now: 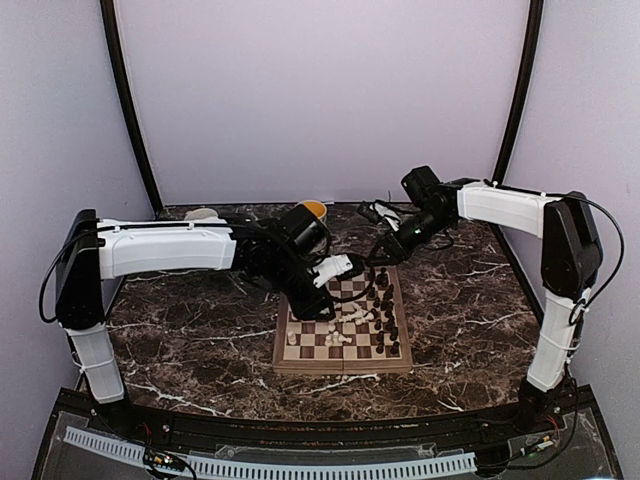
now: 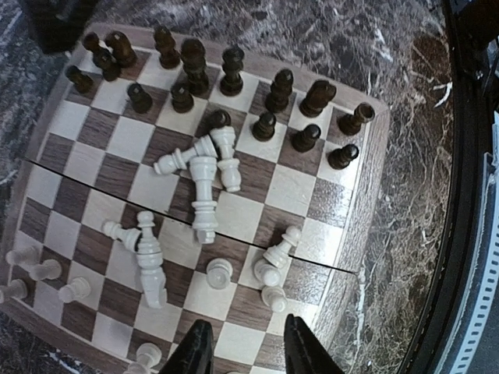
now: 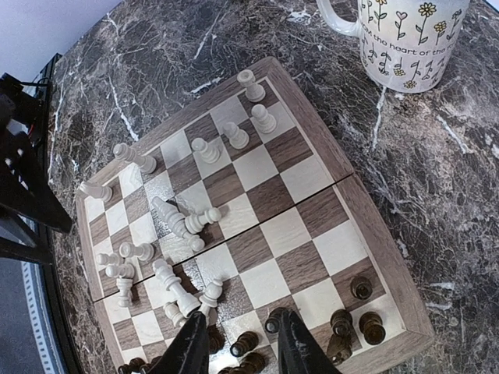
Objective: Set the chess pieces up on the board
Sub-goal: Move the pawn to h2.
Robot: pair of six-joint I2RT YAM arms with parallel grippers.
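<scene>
My left gripper [image 2: 248,352] and right gripper [image 3: 243,347] hover half-open and empty over the board [image 2: 290,189] on the desk [image 2: 390,47], dark pieces [image 2: 281,87] mostly upright at one end, white pieces [image 2: 204,187] largely toppled mid-board, so much remains.

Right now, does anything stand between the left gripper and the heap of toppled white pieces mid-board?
Yes. In the left wrist view, a few white pawns and a leaning white piece sit on the squares between the left gripper and the heap.
</scene>
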